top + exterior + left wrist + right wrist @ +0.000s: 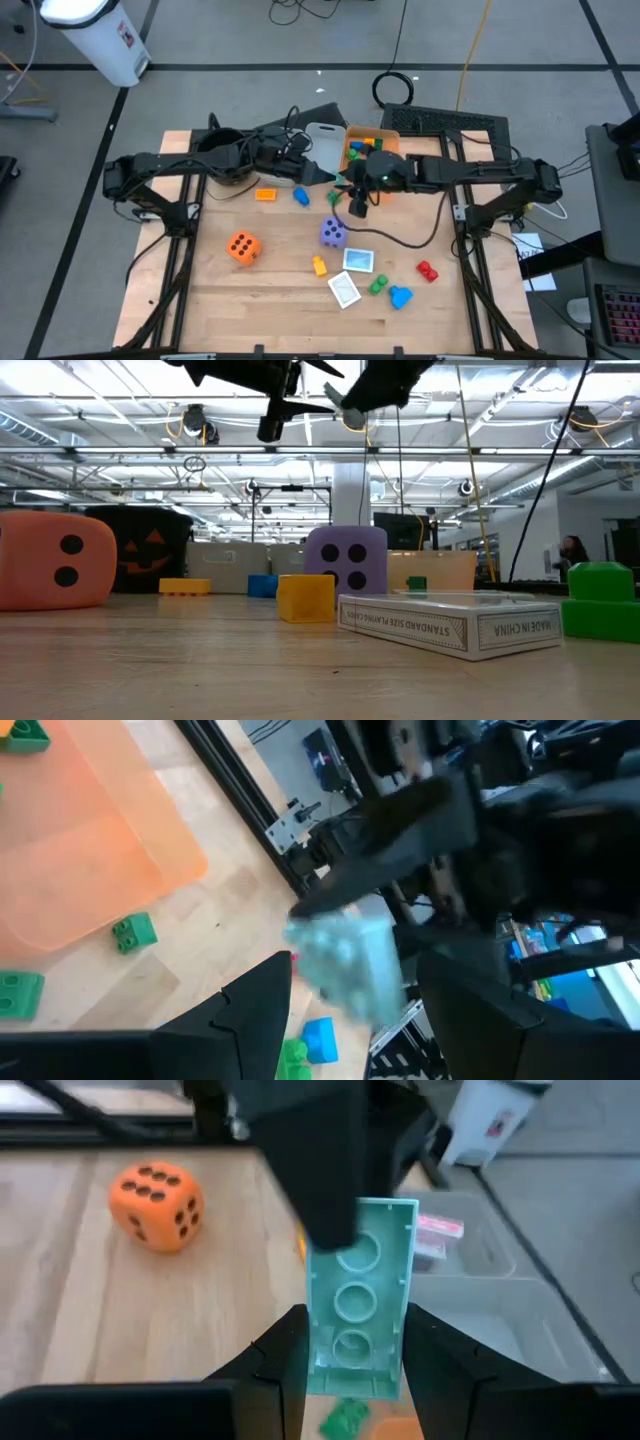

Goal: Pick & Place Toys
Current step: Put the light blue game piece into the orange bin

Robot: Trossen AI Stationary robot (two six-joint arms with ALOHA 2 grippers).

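Observation:
A pale mint brick (358, 1305) hangs high over the table's far middle, just in front of the orange bin (385, 133). My right gripper (357, 1355), reaching in from the right, is shut on it. My left gripper (350, 1020), reaching in from the left, is open, and its fingers stand on either side of the brick's (345, 965) other end. The two grippers meet tip to tip (340, 183). Other toys lie on the table: an orange die (243, 247), a purple die (333, 232), two cards (358, 260) and small blocks. My right gripper pinches the brick's two long sides (315, 1350) between its two fingers, at the end nearest the wrist. It comes from the table's right, slanting a little downward, and the brick runs on along the fingers. The brick is lifted clear, hollow underside toward the wrist camera. My left gripper has one finger (320, 1170) lying across the brick's far end; whether it touches the brick, I cannot tell.
The orange bin holds several small blocks, and a grey bin (322, 140) stands to its left. A black pot (220, 150) sits under the left arm. An orange block (265, 194) and a blue block (301, 196) lie below the left arm. A cable (400, 238) trails across the table.

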